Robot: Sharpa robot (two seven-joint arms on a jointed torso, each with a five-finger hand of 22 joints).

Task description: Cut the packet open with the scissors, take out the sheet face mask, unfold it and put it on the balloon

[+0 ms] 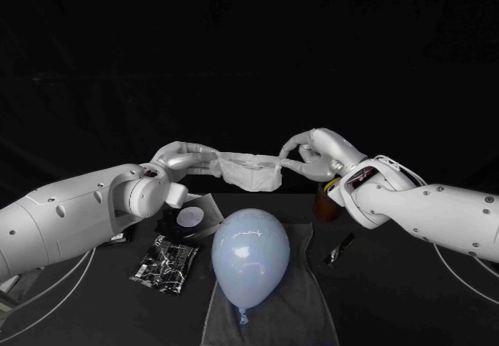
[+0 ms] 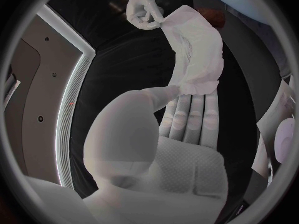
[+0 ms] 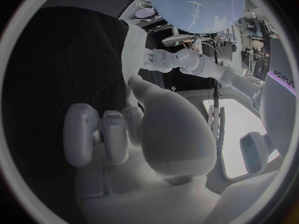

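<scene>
White and limp, the thin fabric sheet face mask [image 1: 249,171] hangs in the air between the two hands, raised behind and above the pale blue, egg-shaped rubber balloon [image 1: 249,249]. The left hand [image 1: 187,157] pinches one end between its thumb and flat, side-by-side fingers [image 2: 187,117]. The right hand [image 1: 305,155] nips the opposite corner between thumb and a fingertip, with its other fingers curled in. Holding the mask by its two ends seems meant to let the folds be drawn apart (it looks only partly opened, sagging in the middle). The balloon lies lengthwise on a grey cloth towel [image 1: 307,303], which likely keeps it from rolling. The crinkled black-and-silver foil packet [image 1: 164,264] lies beside the balloon on the left arm's side, and a small black foil strip lies on the other.
</scene>
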